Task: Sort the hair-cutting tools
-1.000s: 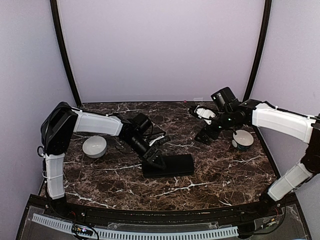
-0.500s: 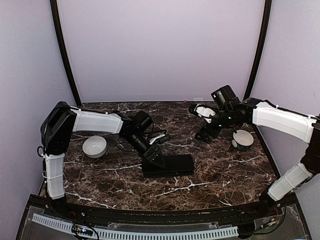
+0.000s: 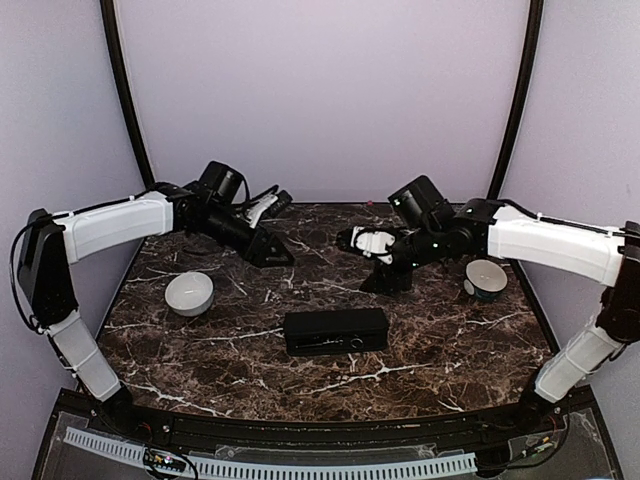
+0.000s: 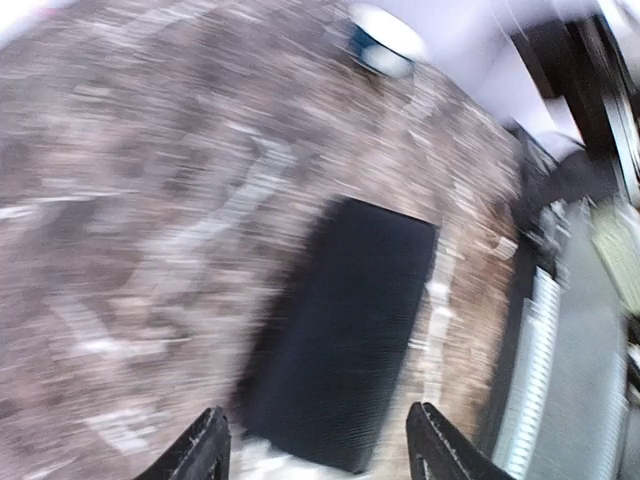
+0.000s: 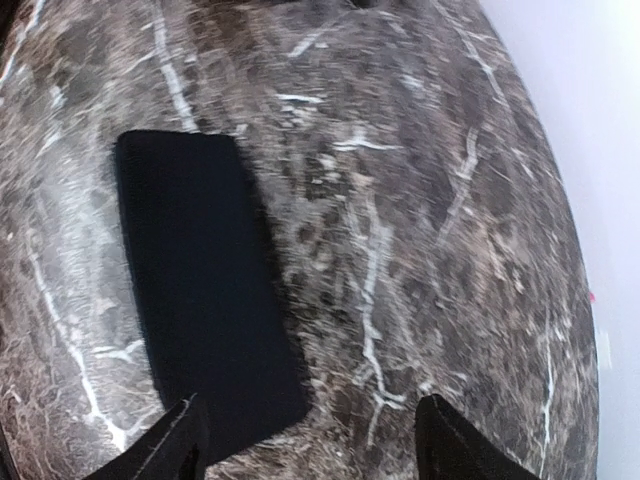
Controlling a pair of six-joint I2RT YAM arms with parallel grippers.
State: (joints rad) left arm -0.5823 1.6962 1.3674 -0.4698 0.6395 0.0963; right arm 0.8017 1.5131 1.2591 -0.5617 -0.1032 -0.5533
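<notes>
No hair-cutting tools show in any view. The flat black case (image 3: 335, 330) lies shut on the marble table (image 3: 450, 350), near the middle. My left gripper (image 3: 273, 254) hangs above the table behind and left of the case. In the blurred left wrist view its jaws (image 4: 320, 455) stand open with nothing between them, and the case (image 4: 345, 330) lies beyond them. My right gripper (image 3: 383, 282) hovers behind and right of the case. It is open and empty (image 5: 305, 445), with the case (image 5: 205, 280) to the left under its left finger (image 5: 170, 445).
A white bowl (image 3: 189, 293) sits at the left of the table. A second bowl with a white inside and a dark outside (image 3: 485, 278) sits at the right, also seen as a blurred bowl (image 4: 385, 35) in the left wrist view. Black frame posts and lilac walls close in the back.
My left arm has lifted off the case's left end and swung back and left. My right arm has moved left towards the table's middle. The case has stayed put.
</notes>
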